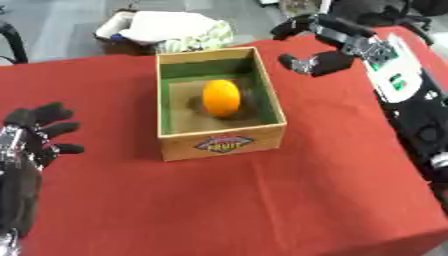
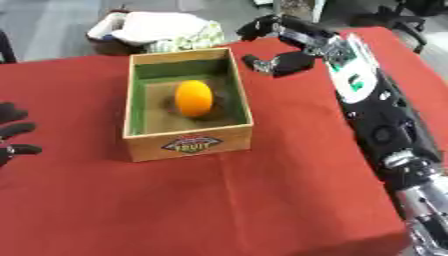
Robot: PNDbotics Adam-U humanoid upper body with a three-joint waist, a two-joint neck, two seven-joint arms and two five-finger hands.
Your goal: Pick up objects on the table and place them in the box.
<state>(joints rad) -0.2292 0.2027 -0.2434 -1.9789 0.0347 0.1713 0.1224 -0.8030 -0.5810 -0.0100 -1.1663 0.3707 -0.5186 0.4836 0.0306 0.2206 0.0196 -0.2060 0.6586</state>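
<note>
the orange (image 1: 221, 98) lies in the wooden box (image 1: 222, 143) at centre frame. the right hand (image 2: 278, 61), upper right, blurs; i cannot tell its fingers. the left hand (image 1: 37, 131) rests spread at left, wrist cut off.

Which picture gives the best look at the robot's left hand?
The left eye view: the left hand shows whole at the left edge, fingers spread open above the red table. The right eye view catches only a few fingertips at its edge.
</note>
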